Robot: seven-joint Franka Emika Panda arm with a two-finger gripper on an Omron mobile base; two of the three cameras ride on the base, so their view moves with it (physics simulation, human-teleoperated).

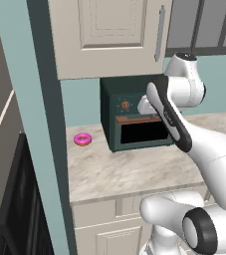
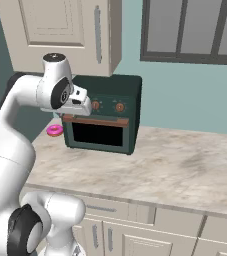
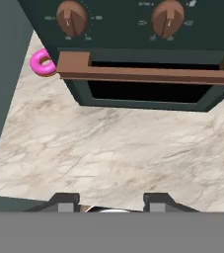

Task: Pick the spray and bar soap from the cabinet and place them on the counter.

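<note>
We see the counter (image 1: 134, 174), beige marbled stone, running along the teal wall above cream base cabinets. On it stands a dark-green oven (image 1: 134, 119), set back against the wall toward the counter's left end, with its brown handle facing the front edge. A pink ring donut (image 1: 82, 139) lies flat just left of the oven, near the left edge, apart from the oven's side.

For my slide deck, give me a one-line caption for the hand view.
Hand camera looking down at the marbled counter, facing the dark-green oven with a pink donut beside it.
</note>
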